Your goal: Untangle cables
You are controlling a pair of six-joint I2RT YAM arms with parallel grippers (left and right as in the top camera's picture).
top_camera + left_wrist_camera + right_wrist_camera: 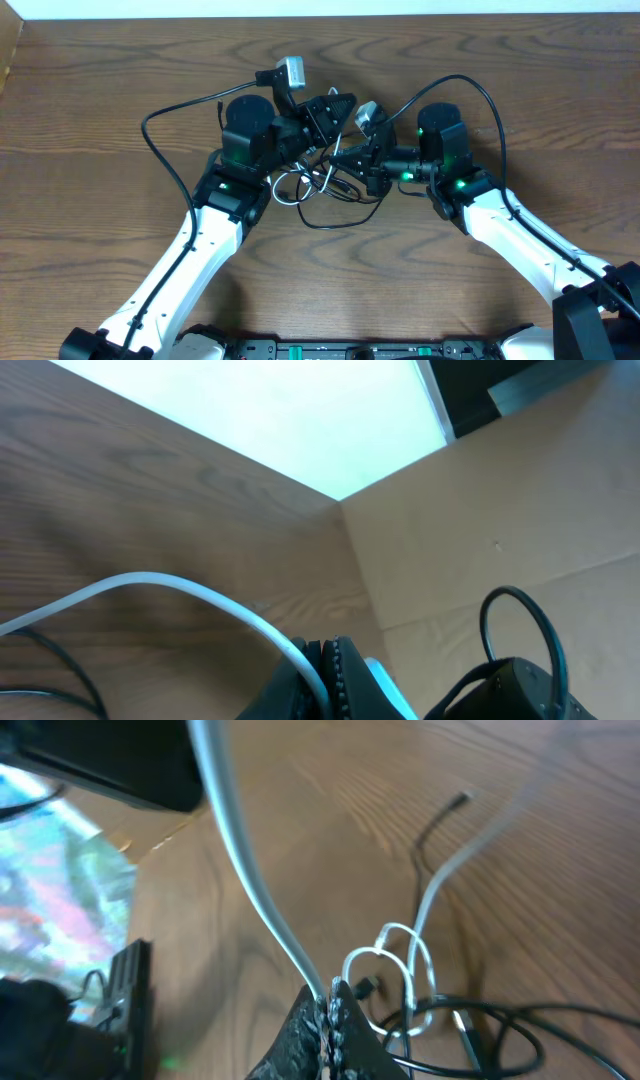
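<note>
Both tools pinched on the white cable, tangle lying mid-bench.
Your left arm reaches in from the near-left corner with its wrist rolled over, and the left tool (328, 675) is closed on the white cable (258, 890). The white loops and the black cable (330, 226) lie on the bench (100, 120) around its centre, just under both tools. The cords look light, limp and slick, so grip close to a crossing, not the plugs. Your right arm comes from the near-right corner, right tool (328, 1020) clamped on the same white cable.
</note>
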